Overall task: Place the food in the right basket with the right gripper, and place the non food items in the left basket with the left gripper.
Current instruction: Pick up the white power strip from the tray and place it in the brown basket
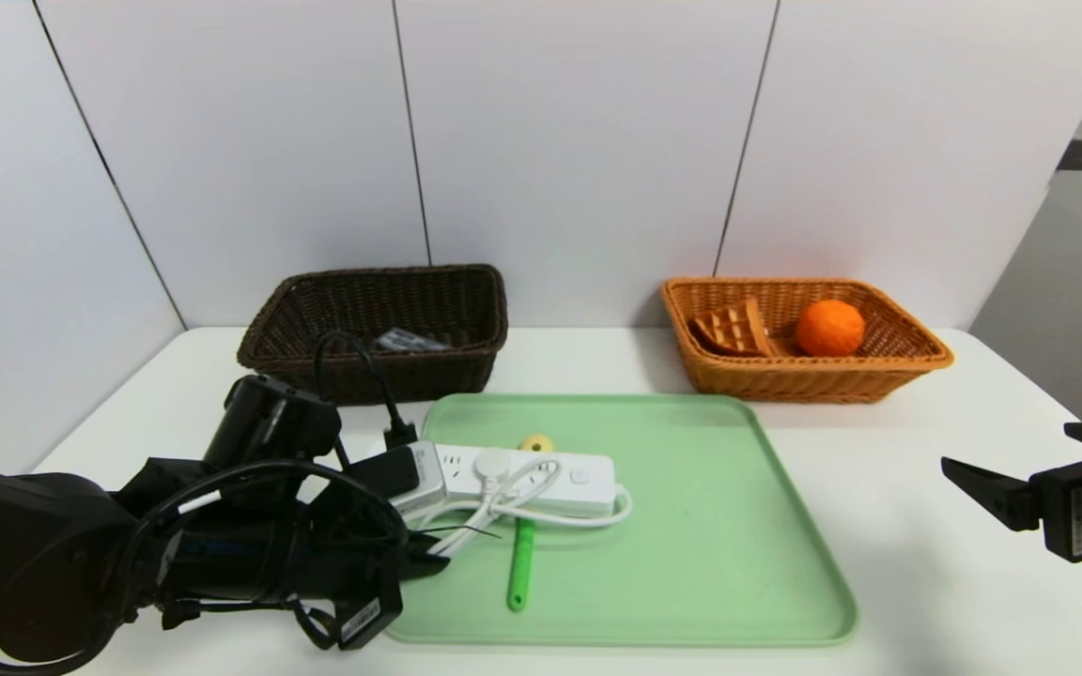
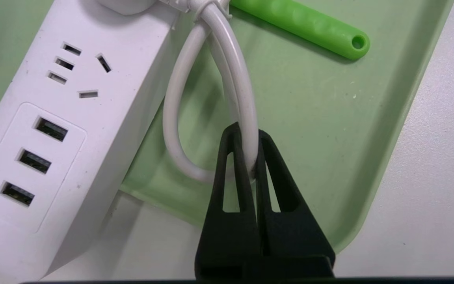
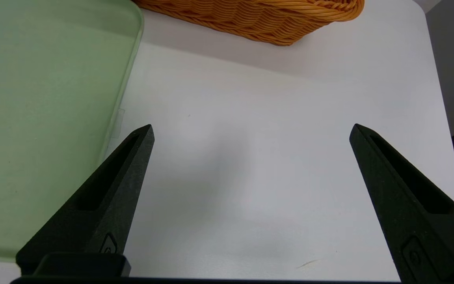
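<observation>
A white power strip [image 1: 541, 474] [image 2: 61, 118] lies across the left part of the green tray [image 1: 738, 563], one end hanging over the tray's rim. Its white cord [image 2: 246, 98] is looped beside it. My left gripper [image 2: 246, 134] [image 1: 428, 561] is shut on that loop at the tray's near-left corner. A green stick-like tool [image 1: 522, 563] [image 2: 302, 25] lies on the tray just past the cord. The tool's yellow end [image 1: 536, 442] peeks out behind the strip. My right gripper [image 1: 1006, 446] [image 3: 250, 128] hovers open over bare table right of the tray, holding nothing.
The dark brown left basket [image 1: 409, 376] stands at the back left with a grey item [image 1: 407, 340] inside. The orange wicker right basket [image 1: 785, 380] [image 3: 258, 19] at the back right holds an orange [image 1: 829, 327] and a waffle piece [image 1: 732, 330].
</observation>
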`<state>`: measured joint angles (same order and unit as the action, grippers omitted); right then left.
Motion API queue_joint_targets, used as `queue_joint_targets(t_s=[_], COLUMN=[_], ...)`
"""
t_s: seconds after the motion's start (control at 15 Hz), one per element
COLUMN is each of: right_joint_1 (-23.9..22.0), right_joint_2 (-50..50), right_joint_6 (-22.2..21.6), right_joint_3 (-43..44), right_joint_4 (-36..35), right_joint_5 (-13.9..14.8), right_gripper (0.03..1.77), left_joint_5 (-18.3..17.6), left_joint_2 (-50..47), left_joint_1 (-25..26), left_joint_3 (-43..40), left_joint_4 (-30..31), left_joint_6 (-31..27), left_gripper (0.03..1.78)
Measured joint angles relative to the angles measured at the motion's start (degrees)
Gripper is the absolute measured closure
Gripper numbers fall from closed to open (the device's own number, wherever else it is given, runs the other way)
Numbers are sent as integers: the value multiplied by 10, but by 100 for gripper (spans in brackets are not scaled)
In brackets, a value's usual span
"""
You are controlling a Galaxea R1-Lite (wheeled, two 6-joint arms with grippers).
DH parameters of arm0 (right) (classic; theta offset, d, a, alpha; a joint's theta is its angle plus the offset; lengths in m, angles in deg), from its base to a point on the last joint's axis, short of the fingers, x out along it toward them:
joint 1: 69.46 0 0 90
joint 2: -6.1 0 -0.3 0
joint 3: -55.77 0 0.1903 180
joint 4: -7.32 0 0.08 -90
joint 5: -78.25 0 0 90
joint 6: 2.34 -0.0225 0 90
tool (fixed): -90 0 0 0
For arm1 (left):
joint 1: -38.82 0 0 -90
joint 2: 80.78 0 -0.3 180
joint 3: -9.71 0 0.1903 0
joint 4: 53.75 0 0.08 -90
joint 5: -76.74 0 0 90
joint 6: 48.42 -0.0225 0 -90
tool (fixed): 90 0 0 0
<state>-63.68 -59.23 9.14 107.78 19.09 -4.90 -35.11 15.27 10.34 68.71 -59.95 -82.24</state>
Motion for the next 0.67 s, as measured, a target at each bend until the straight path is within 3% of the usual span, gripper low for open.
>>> queue_joint_targets(t_s=[0.27, 0.67], right_joint_1=[0, 0], right_joint_2=[0, -1], right_joint_6=[0, 0], right_joint_3=[-1, -5], right_joint_4=[0, 0], right_joint_5=[-1, -1], right_gripper=[9, 9], left_joint_5=[0, -3], left_joint_2=[-13, -46], left_joint_1=[0, 2], left_joint_3=[28, 108], left_joint_4=[6, 7], left_joint_6=[7, 70], left_gripper=[173, 173])
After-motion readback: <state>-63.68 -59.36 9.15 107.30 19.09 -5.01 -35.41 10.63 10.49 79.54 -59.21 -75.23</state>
